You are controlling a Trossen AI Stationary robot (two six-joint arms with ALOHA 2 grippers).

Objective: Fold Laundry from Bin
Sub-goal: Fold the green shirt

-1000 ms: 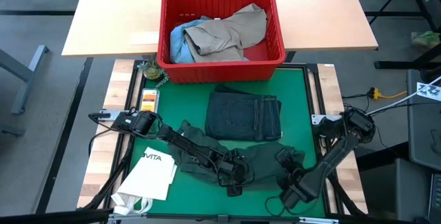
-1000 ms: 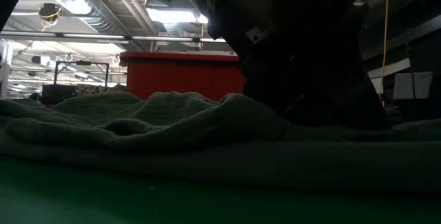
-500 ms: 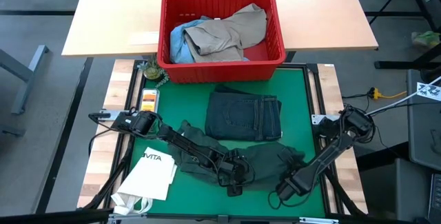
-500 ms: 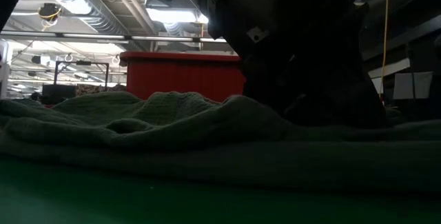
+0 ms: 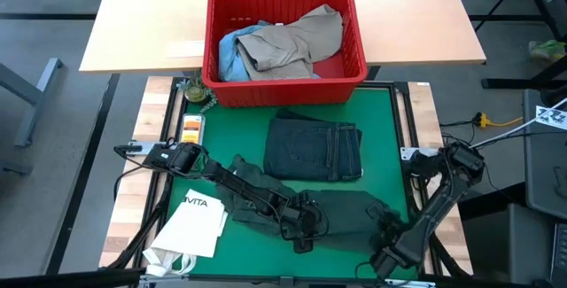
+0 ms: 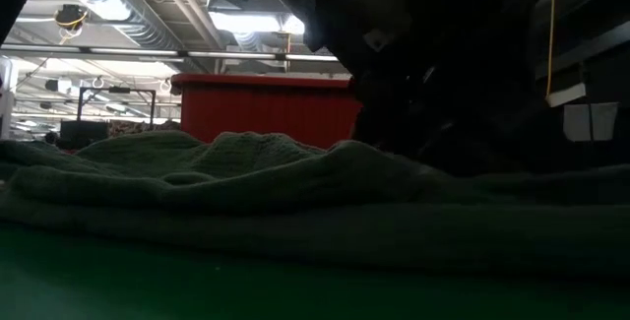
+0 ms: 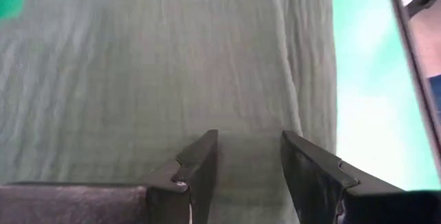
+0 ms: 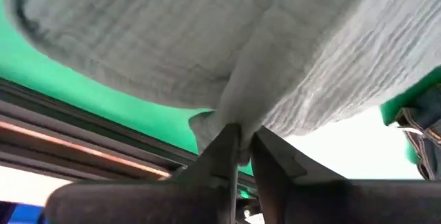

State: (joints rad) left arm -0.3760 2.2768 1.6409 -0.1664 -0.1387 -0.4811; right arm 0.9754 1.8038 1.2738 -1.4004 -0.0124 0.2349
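Fingers of right gripper [image 8: 239, 156] pinch the dark green crinkled shirt [image 5: 341, 208] at mat's five o'clock; left gripper [image 7: 248, 156] rests apart on it.

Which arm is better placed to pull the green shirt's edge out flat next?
Right. The right gripper already pinches the green shirt at its near-right edge; the left gripper rests open mid-cloth.

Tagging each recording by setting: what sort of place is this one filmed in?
Probably a robotics lab or workshop hall. A green mat framed by rails serves as a two-arm test bench, exposed ceiling ducts and strip lights run overhead, and cables trail across the grey floor.
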